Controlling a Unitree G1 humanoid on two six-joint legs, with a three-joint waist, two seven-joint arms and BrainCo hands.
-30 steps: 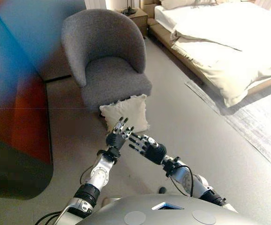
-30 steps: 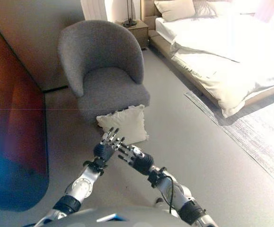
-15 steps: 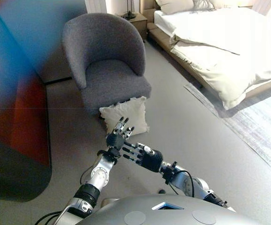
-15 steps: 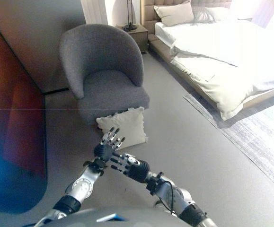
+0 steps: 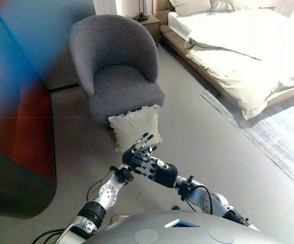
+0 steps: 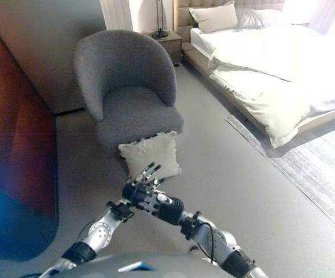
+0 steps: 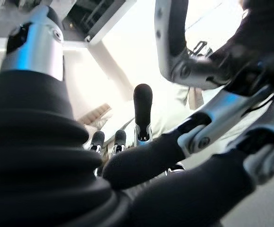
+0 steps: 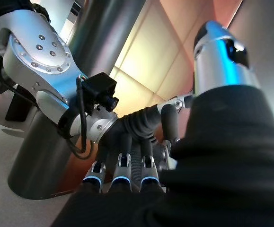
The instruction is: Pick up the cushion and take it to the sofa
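A cream cushion [image 5: 135, 126] stands on the floor, leaning against the front of a grey armchair [image 5: 117, 66]. My left hand [image 5: 135, 152] is open, fingers straight, held just in front of the cushion's lower edge and above the floor. My right hand [image 5: 157, 171] is open too and lies right against the left hand from the right, its fingers reaching across the left wrist. In the right wrist view its straight fingers [image 8: 120, 174] point at the left wrist [image 8: 56, 90]. Neither hand holds anything.
A bed [image 5: 238, 46] with pale covers fills the right. A light rug [image 5: 284, 137] lies beside it. A nightstand [image 5: 150, 19] with a lamp stands behind the armchair. A dark reddish wall panel [image 5: 14, 127] runs along the left.
The left hand has tilted and shifted right toward the cushion. The right hand has moved back toward me and now lies against the left hand. The cushion has not moved.
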